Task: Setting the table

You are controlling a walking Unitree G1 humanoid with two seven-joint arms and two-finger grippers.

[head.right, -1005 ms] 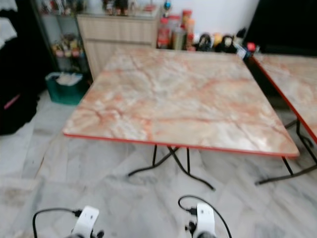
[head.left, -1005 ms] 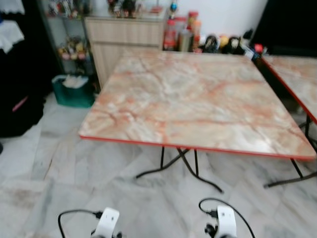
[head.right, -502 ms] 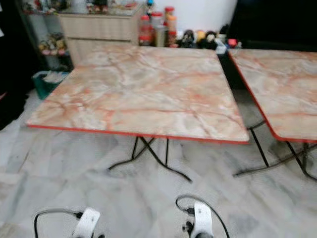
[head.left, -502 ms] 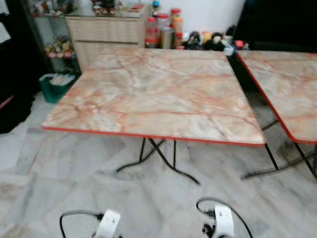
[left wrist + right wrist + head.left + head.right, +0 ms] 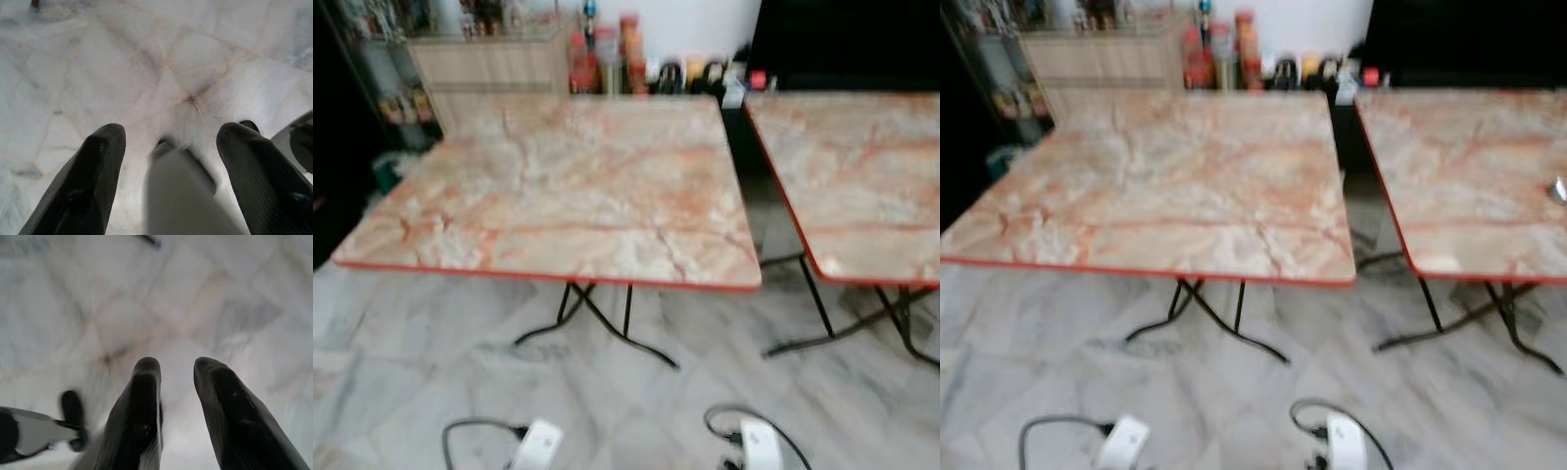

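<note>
1. The left jaws (image 5: pixel 168 171) hang spread wide with nothing between them; the right jaws (image 5: pixel 176 401) hang with a narrower gap, also empty. Both point down at the floor (image 5: pixel 431 392).
2. Well ahead of both jaws stands the near desk (image 5: pixel 558 186), a large bare marble-patterned top with a red edge on folding black legs.
3. Ahead and off to the right-jaw side is a second desk (image 5: pixel 1469 176) of the same kind, just beside the first.
4. On it, far from the jaws, lies a small shiny object (image 5: pixel 1558 189), too blurred to name.
5. Beyond the desks, a wooden cabinet (image 5: pixel 489 64) and bottles (image 5: pixel 602 54) line the wall.
6. Judgement: this looks like the approach step; next comes finding tableware to carry over.
</note>
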